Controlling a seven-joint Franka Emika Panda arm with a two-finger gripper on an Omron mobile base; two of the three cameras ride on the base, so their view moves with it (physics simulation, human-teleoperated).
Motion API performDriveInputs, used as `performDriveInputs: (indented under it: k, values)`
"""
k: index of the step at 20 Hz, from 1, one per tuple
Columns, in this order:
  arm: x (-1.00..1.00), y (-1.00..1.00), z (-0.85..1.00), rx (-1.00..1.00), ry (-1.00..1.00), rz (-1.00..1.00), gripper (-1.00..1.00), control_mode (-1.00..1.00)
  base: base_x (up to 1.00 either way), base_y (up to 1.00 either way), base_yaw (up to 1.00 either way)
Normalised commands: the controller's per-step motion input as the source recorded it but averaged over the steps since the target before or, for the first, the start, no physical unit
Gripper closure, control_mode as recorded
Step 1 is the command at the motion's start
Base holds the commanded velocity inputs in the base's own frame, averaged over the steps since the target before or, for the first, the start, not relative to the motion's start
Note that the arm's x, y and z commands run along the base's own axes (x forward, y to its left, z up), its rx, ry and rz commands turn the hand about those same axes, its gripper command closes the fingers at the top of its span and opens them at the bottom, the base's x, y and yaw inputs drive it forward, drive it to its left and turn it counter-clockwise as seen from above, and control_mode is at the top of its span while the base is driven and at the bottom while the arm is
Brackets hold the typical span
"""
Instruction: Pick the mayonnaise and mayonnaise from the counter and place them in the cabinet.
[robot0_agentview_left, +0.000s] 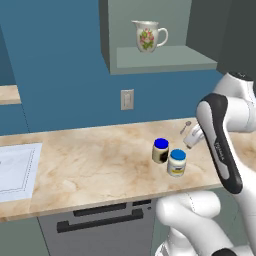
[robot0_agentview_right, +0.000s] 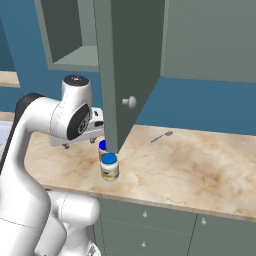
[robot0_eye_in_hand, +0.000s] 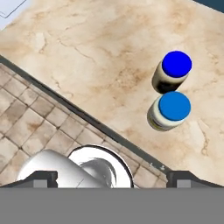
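Two mayonnaise jars stand side by side near the front edge of the beige marbled counter. One is cream-and-dark with a deep blue lid. The other is white with a pale blue lid and stands closer to the edge. My gripper hangs open above the counter's front edge, pointing down, apart from both jars with nothing between its fingers. The grey-green cabinet is open on the wall above.
A white floral pitcher stands on the cabinet shelf. The open cabinet door hangs over the jars. A spoon lies behind them. A white dotted-border sheet lies at the counter's left end, and a wall outlet is on the blue wall.
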Motion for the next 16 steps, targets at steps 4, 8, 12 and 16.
performDriveInputs:
  k: [4,8,12,16]
  values:
    - [-0.35,0.00,-0.30,-0.08,0.00,0.01,-1.00,-1.00,0.00,0.00,0.00]
    - [-0.25,0.00,-0.33,-0.09,-0.02,-0.01,-1.00,-1.00,0.00,0.00,0.00]
    - [-0.03,0.00,-0.23,-0.01,-0.02,-0.07,-1.00,-1.00,0.00,0.00,0.00]
    - [0.00,-0.05,-0.06,0.00,0.00,-0.01,-1.00,-1.00,0.00,0.00,0.00]
